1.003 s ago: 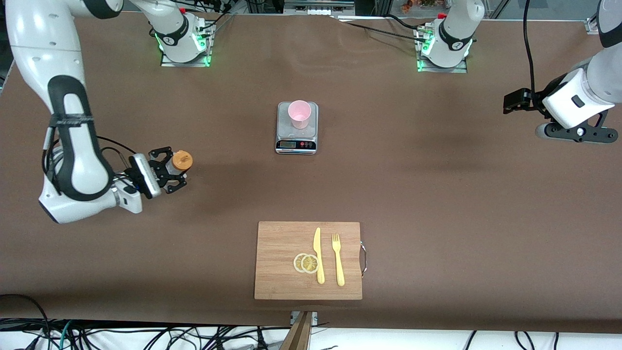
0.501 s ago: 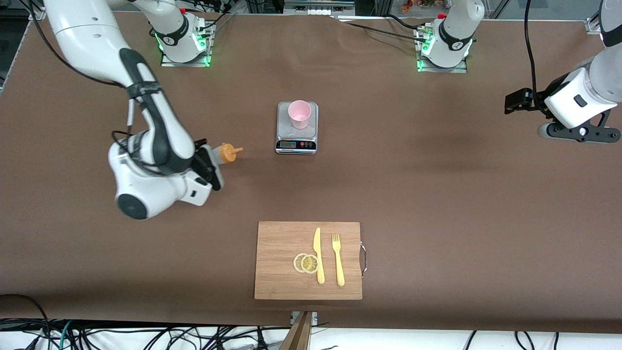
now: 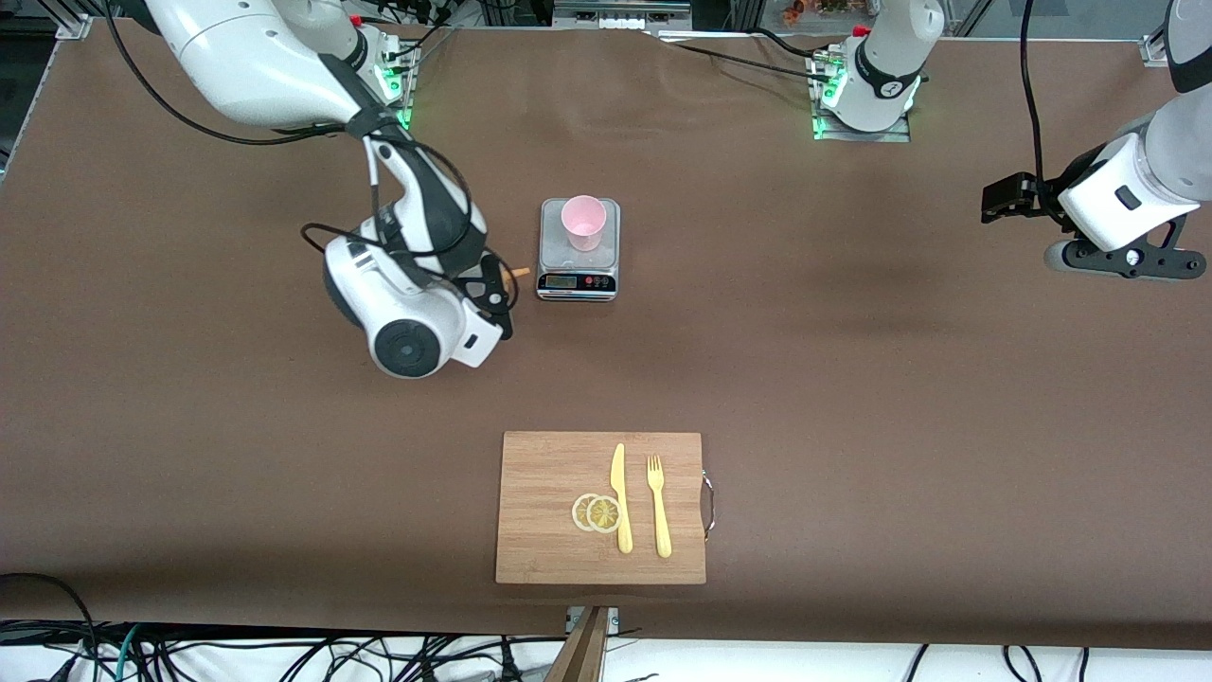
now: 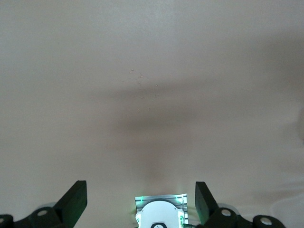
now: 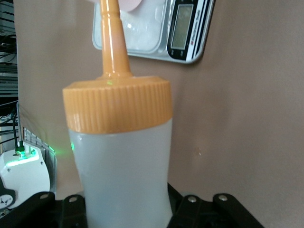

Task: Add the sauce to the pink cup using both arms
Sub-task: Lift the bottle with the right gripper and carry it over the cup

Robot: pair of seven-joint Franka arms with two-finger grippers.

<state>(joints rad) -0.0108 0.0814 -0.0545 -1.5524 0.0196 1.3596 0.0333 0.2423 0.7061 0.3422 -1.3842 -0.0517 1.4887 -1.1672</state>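
The pink cup (image 3: 583, 221) stands upright on a small grey scale (image 3: 579, 275) in the middle of the table. My right gripper (image 3: 494, 287) hangs beside the scale, toward the right arm's end, shut on the sauce bottle. From the front only the bottle's orange nozzle tip (image 3: 519, 273) shows, pointing at the scale. The right wrist view shows the whitish sauce bottle (image 5: 121, 166) with its orange cap (image 5: 118, 107) between my right gripper's (image 5: 126, 216) jaws, and the scale (image 5: 185, 28) past the nozzle. My left gripper (image 3: 1006, 197) (image 4: 141, 192) waits open and empty over the left arm's end.
A wooden cutting board (image 3: 540, 474) lies nearer the front camera than the scale. It carries a yellow knife (image 3: 620, 497), a yellow fork (image 3: 658, 507) and two lemon slices (image 3: 597, 512). The arm bases (image 3: 866, 95) stand along the table's back edge.
My right arm has carried the sauce bottle from the right arm's end of the table to beside the scale, tipping its nozzle toward the cup. The left arm has barely moved.
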